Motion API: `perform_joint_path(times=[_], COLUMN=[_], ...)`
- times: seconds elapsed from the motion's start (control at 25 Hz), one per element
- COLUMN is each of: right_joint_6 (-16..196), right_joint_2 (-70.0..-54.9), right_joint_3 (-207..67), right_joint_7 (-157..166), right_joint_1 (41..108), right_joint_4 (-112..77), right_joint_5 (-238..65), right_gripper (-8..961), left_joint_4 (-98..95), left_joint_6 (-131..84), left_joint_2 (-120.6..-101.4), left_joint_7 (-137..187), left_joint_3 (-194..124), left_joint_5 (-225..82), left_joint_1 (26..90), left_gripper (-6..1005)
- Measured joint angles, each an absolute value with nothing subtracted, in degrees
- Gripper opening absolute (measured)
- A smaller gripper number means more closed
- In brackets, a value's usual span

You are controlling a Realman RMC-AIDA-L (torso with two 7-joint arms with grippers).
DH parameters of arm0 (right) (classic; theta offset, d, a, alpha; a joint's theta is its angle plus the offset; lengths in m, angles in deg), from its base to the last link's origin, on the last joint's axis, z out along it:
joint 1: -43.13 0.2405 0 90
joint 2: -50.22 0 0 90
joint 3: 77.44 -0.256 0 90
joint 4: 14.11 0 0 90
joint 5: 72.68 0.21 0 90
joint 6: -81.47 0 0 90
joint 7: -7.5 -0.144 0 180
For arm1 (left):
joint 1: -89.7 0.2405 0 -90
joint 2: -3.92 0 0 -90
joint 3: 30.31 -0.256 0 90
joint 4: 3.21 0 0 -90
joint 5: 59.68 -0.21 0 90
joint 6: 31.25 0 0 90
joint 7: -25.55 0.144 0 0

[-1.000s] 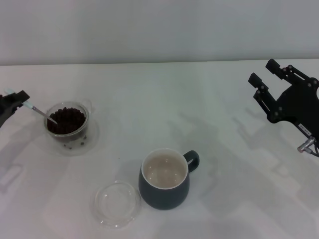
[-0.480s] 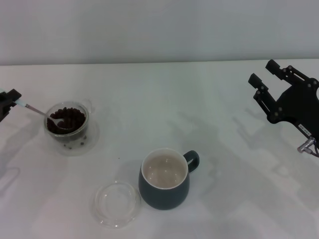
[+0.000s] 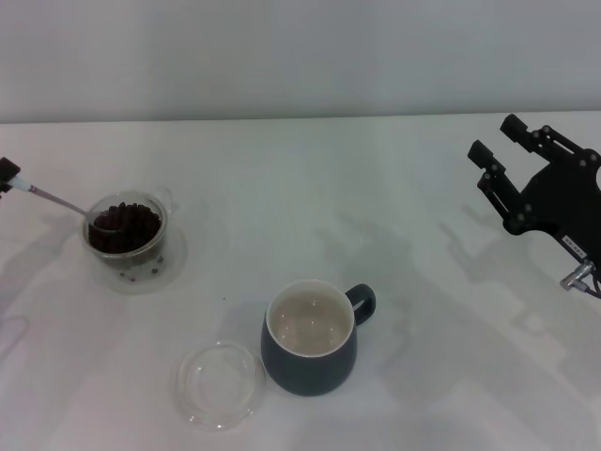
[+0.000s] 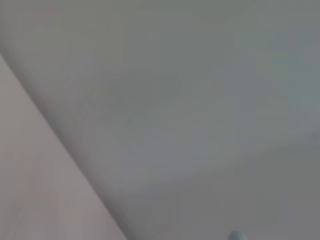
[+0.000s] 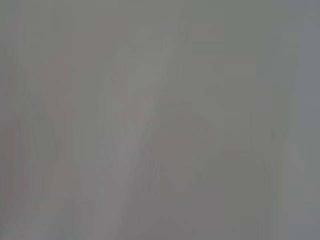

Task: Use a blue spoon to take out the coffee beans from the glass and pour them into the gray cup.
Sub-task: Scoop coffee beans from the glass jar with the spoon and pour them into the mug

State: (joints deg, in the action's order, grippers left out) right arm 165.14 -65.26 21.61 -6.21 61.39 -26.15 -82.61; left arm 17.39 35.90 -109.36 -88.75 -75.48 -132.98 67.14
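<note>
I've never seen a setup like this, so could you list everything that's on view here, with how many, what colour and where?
glass: one, clear, on the table's left side, standing in a shallow clear dish.
coffee beans: many, dark brown, heaped in the glass; a few lie loose in the dish.
blue spoon: one, silver neck and bowl, bowl resting in the glass.
gray cup: one, dark blue-gray with cream inside, near the front centre.
clear lid: one, left of the gray cup.
table: one, white.
left gripper: black, at the left edge, holding the spoon.
right gripper: black, raised at right, fingers open.
</note>
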Motion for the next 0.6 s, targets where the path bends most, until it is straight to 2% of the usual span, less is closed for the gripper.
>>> perform_joint_path(times=[0.6], right_joint_6=[165.2], right_joint_2=[-65.26], right_joint_3=[21.7], right_joint_7=[-6.2], right_joint_1=[61.6], right_joint_4=[-26.5], right_joint_5=[-83.1], right_gripper=[446], left_joint_4=[17.5], left_joint_6=[40.6], left_joint_2=[-109.82], left_joint_7=[-86.2], left_joint_3=[-76.2], left_joint_5=[-133.3], left_joint_1=[65.0], left_gripper=[128])
